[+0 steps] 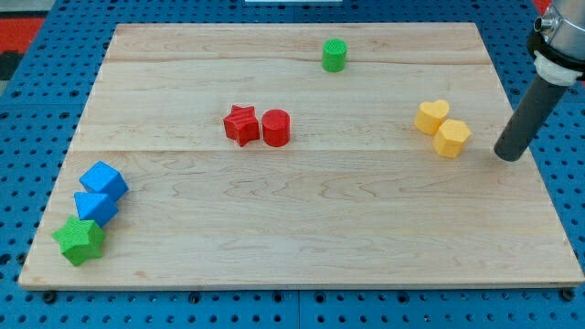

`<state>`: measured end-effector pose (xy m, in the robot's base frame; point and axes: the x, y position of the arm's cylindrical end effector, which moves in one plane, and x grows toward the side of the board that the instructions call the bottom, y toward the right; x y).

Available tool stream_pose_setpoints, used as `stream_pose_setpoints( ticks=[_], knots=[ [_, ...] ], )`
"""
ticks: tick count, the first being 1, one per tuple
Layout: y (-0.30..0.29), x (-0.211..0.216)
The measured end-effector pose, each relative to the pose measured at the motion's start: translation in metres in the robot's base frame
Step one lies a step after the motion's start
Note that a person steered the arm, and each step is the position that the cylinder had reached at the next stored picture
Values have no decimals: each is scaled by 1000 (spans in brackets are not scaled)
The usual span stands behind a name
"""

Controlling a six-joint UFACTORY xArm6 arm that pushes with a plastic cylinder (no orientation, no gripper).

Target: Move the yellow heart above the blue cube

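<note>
The yellow heart point(431, 116) lies at the view's right, touching a yellow hexagon block point(452, 138) just below and right of it. The blue cube point(96, 207) sits at the view's lower left, with another blue block point(104, 180) touching it from below. My tip point(510, 155) rests on the board right of the yellow hexagon, a short gap away, and lower right of the yellow heart. It touches no block.
A green star point(79, 240) touches the other blue block from below left. A red star point(241, 125) and a red cylinder point(276, 128) sit together at the board's middle. A green cylinder point(335, 56) stands near the view's top. The wooden board point(302, 238) ends close to my tip's right.
</note>
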<state>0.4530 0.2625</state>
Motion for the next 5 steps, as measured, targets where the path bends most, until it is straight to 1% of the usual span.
stream_pose_setpoints(
  ticks=[1,3,5],
  knots=[
    [-8,-1],
    [-57,-6],
    [-85,-32]
  ],
)
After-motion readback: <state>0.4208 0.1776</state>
